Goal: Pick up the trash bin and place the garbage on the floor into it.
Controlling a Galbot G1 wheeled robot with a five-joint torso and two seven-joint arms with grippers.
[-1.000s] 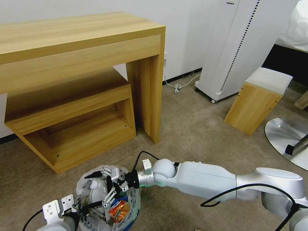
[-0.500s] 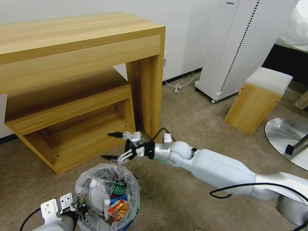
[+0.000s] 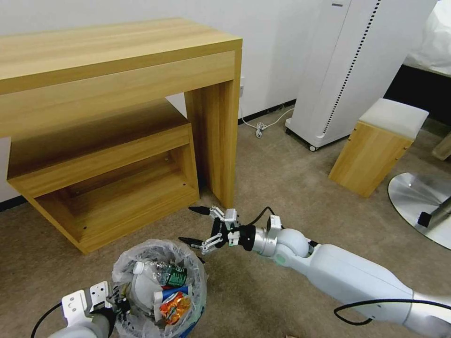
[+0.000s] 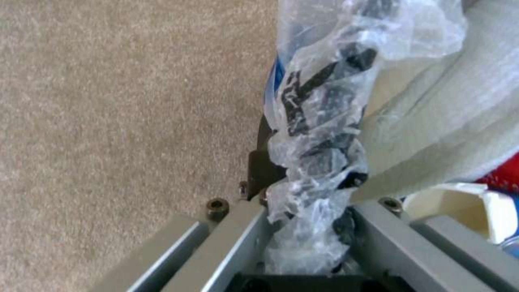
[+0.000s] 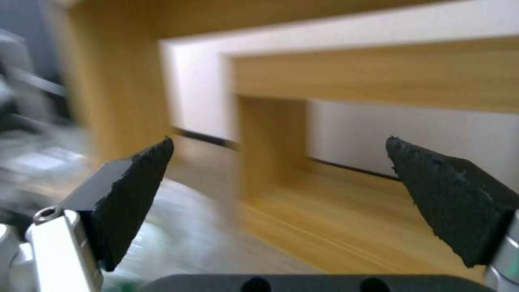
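The trash bin (image 3: 188,307), blue and lined with a crinkled clear bag, hangs low at the left. My left gripper (image 3: 115,303) is shut on its rim; in the left wrist view its fingers (image 4: 373,227) pinch the bag-covered rim (image 4: 319,121). Garbage lies inside the bin: a green-labelled clear bottle (image 3: 165,273), a red-orange wrapper (image 3: 174,306) and a blue-white wrapper (image 3: 165,295). Just beyond the bin, above the beige floor (image 3: 282,188), my right gripper (image 3: 193,225) hovers open and holds nothing. Its black pads (image 5: 135,182) stand wide apart.
A wooden desk (image 3: 117,70) with a low shelf unit (image 3: 108,188) under it stands right behind the bin. A tall white appliance (image 3: 347,70), a wooden stool (image 3: 376,145) and a round metal base (image 3: 423,202) stand to the right. A white cable (image 3: 263,124) lies by the wall.
My right gripper rose out of the bin toward the shelf unit, then drew back to the right, staying open. The bottle now shows inside the bin. The left gripper keeps its hold.
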